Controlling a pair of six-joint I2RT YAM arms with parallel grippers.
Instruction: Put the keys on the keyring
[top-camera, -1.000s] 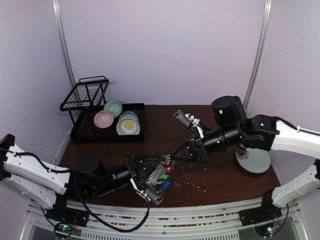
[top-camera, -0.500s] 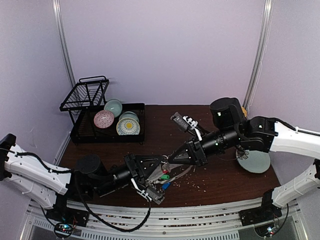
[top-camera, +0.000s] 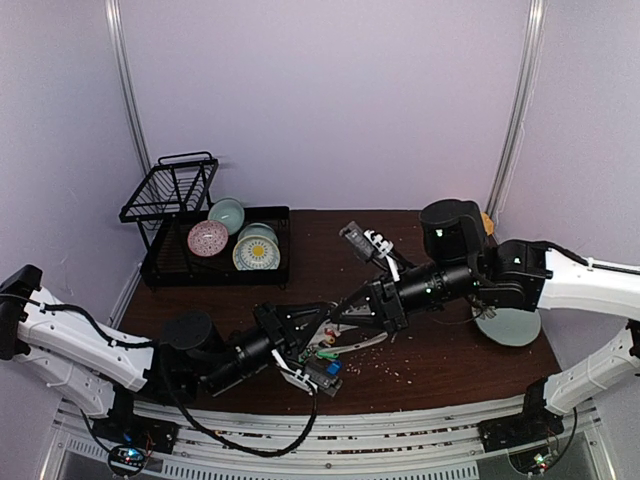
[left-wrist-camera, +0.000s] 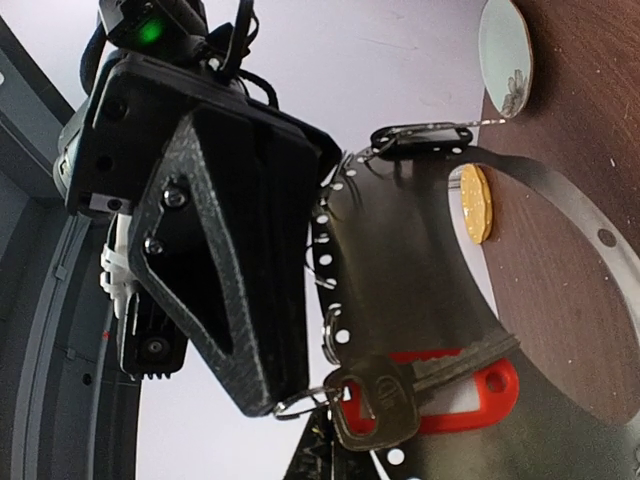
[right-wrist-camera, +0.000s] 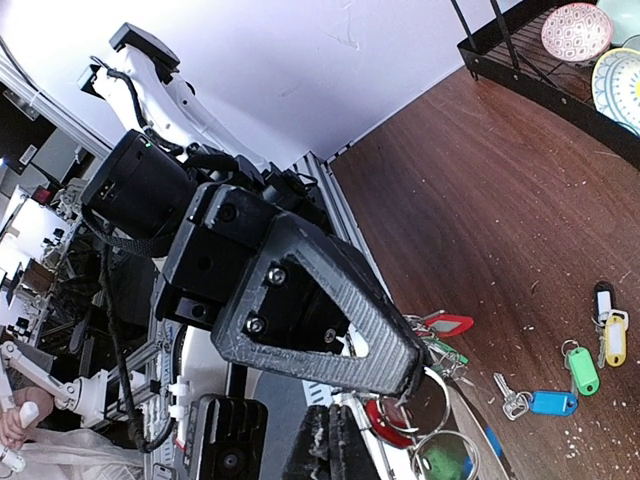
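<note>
My left gripper (top-camera: 312, 328) and right gripper (top-camera: 346, 315) meet tip to tip just above the table's front middle. In the left wrist view the right gripper (left-wrist-camera: 264, 404) pinches a small split ring (left-wrist-camera: 292, 404) that carries a silvery key (left-wrist-camera: 385, 402) with a red tag (left-wrist-camera: 480, 395). The keyring (left-wrist-camera: 400, 260), a dark hoop band with small holes, rises from my left fingers (left-wrist-camera: 318, 455), which look shut on it. In the right wrist view the left gripper (right-wrist-camera: 411, 385) holds rings with red and green tags. Loose keys with green (right-wrist-camera: 583, 370), blue (right-wrist-camera: 548, 402) and yellow (right-wrist-camera: 615, 340) tags lie on the table.
A black dish rack (top-camera: 175, 195) with patterned plates (top-camera: 255, 248) stands at the back left. A pale round plate (top-camera: 505, 322) lies at the right, beside the right arm. Crumbs are scattered on the brown table (top-camera: 440, 350). A yellow disc (left-wrist-camera: 475, 205) lies beyond the hoop.
The right gripper has moved left and down towards the left gripper. The left gripper has risen and turned, and the bunch of keys has come up with it.
</note>
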